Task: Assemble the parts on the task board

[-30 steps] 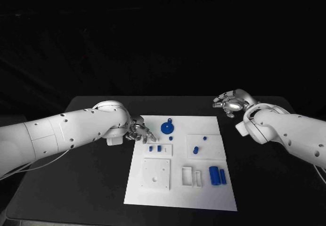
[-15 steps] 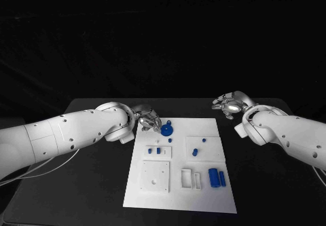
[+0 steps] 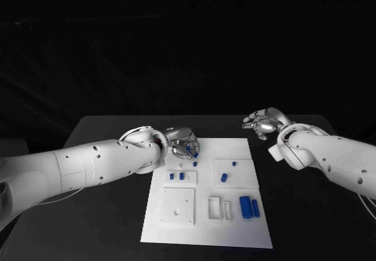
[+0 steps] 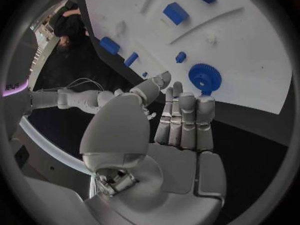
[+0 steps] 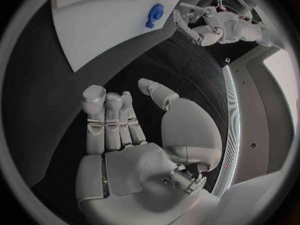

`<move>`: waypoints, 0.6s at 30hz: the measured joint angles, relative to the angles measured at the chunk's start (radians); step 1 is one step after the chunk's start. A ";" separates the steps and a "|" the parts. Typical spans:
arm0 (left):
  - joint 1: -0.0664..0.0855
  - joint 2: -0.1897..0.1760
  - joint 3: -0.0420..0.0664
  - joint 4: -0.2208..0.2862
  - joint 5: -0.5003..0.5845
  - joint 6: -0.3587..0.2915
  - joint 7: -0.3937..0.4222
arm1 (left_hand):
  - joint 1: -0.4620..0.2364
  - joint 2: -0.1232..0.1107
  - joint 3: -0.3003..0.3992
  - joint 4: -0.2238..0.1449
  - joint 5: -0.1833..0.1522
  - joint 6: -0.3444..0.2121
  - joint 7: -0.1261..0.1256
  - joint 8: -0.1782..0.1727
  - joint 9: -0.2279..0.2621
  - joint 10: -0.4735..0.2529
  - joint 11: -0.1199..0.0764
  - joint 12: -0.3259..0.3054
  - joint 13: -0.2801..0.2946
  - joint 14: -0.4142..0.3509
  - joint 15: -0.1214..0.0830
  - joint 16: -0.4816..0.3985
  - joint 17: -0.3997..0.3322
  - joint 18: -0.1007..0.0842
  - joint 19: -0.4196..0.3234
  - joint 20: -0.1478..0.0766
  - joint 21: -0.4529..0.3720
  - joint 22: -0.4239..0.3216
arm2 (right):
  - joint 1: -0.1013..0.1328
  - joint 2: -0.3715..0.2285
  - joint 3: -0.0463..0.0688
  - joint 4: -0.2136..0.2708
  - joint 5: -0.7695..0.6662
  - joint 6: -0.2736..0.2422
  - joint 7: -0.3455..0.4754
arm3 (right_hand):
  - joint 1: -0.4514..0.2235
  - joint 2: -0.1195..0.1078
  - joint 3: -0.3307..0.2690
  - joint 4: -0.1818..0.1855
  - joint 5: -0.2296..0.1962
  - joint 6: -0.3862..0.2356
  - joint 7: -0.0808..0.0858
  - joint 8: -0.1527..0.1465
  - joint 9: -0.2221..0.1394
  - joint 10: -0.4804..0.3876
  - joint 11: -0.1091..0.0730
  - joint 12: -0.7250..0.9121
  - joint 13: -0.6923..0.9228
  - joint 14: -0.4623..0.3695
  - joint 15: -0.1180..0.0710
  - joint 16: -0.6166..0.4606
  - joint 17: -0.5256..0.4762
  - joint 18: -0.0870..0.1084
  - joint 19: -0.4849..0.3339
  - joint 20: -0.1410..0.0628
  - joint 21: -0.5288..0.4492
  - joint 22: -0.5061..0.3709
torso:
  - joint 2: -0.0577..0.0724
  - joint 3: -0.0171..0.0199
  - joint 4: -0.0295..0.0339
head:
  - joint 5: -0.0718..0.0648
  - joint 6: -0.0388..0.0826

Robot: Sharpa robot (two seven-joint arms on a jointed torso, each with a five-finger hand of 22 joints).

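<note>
The white task board [image 3: 211,231] lies in the middle of the black table. My left hand [image 3: 184,145] hovers over the board's far left corner, its fingers stretched out and holding nothing. Its fingertips [image 4: 187,99] sit just short of a blue gear [image 4: 204,77], which the hand mostly covers in the head view. My right hand [image 3: 262,122] floats past the board's far right corner, fingers spread and holding nothing. Two blue cylinders [image 3: 249,206] lie at the board's near right. Two small blue blocks [image 3: 176,175] and a blue oblong piece [image 3: 224,176] sit mid-board.
A square white plate [image 3: 179,204] with a hole and two narrow slots [image 3: 219,207] occupy the board's near half. The right wrist view shows the board's corner [image 5: 119,20], the gear [image 5: 154,15] and my left hand [image 5: 200,25] beyond it. Black table surrounds the board.
My left hand has moved from beside the board's left edge right and away, over the gear at the far left corner. The right hand has stayed put.
</note>
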 measured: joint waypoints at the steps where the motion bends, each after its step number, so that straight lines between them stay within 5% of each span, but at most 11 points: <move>1: -0.002 0.003 0.000 -0.002 -0.013 0.000 0.000 | -0.003 -0.003 0.000 0.000 -0.001 0.000 0.000 0.000 -0.004 0.001 0.001 -0.005 -0.003 0.006 0.000 0.004 0.000 -0.006 0.005 -0.005 0.005 0.002 | 0.000 0.000 0.000 0.000 0.000 0.000 0.000 | 0.000 0.000 0.000 0.000 0.000 0.000 0.000 0.000 0.000 0.000 0.000 0.000 0.000 0.000 0.000 0.000 0.000 0.000 -0.001 0.001 0.000 0.000 | 0.000 0.0002 -0.0002 | 0.000 0.001; 13: -0.018 0.039 0.000 -0.037 -0.121 0.008 -0.019 | -0.030 -0.038 -0.011 0.017 -0.027 -0.004 0.004 0.000 -0.034 0.014 0.001 -0.049 -0.028 0.019 -0.002 0.027 -0.009 -0.016 0.023 -0.008 0.023 0.009 | -0.001 -0.001 0.000 0.002 -0.004 0.000 0.000 | 0.000 0.000 0.000 0.000 0.000 0.001 -0.001 0.000 0.000 0.000 0.000 0.000 0.000 0.000 0.000 0.000 -0.001 0.000 0.002 -0.002 0.000 0.001 | 0.000 0.0014 -0.0006 | -0.008 0.002; 18: -0.023 0.045 0.000 -0.044 -0.143 0.025 -0.032 | -0.047 -0.055 -0.008 0.034 -0.067 -0.007 0.007 0.000 -0.045 0.011 0.005 -0.066 -0.036 0.019 -0.002 0.027 -0.015 -0.020 0.023 -0.008 0.023 0.009 | -0.001 -0.001 0.000 0.003 -0.005 0.000 0.000 | 0.000 0.000 0.000 0.000 0.000 -0.002 0.001 0.000 0.000 0.000 0.000 0.000 0.000 0.000 0.000 0.000 -0.001 0.000 0.000 -0.004 0.000 0.001 | 0.000 0.0014 0.0000 | -0.009 0.000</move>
